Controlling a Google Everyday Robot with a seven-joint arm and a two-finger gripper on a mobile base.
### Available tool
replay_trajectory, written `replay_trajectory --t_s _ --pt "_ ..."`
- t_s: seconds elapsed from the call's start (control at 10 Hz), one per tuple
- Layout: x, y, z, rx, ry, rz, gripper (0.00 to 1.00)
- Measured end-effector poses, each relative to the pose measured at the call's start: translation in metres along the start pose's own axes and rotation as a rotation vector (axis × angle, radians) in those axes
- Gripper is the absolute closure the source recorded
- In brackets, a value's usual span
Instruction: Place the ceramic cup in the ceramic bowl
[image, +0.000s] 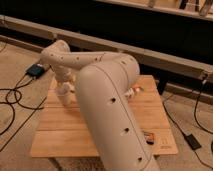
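Note:
My gripper (64, 91) hangs down over the far left part of the wooden table (60, 135), at the end of the white arm (107, 100) that fills the middle of the view. A small whitish shape sits at the gripper's lower end, right on the tabletop. It may be the ceramic cup, but I cannot tell it apart from the gripper. The dark maroon ceramic bowl is hidden behind the arm.
Small orange-and-white items (134, 91) lie on the table right of the arm, and a small dark item (147, 136) lies near the front right. On the floor are a black box (36, 70) with cables at left and a power adapter (192, 141) at right.

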Motion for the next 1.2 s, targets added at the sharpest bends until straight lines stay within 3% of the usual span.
replay_trajectory --t_s 0.4,0.8,1.0,1.2 --pt "-0.003 0.000 0.025 -0.010 0.035 -0.022 0.36" --pt "0.002 -0.003 0.040 -0.026 0.062 -0.039 0.70" --pt "0.011 -0.008 0.044 -0.054 0.084 -0.056 0.95" --pt "0.021 -0.013 0.040 -0.075 0.098 -0.076 1.00"
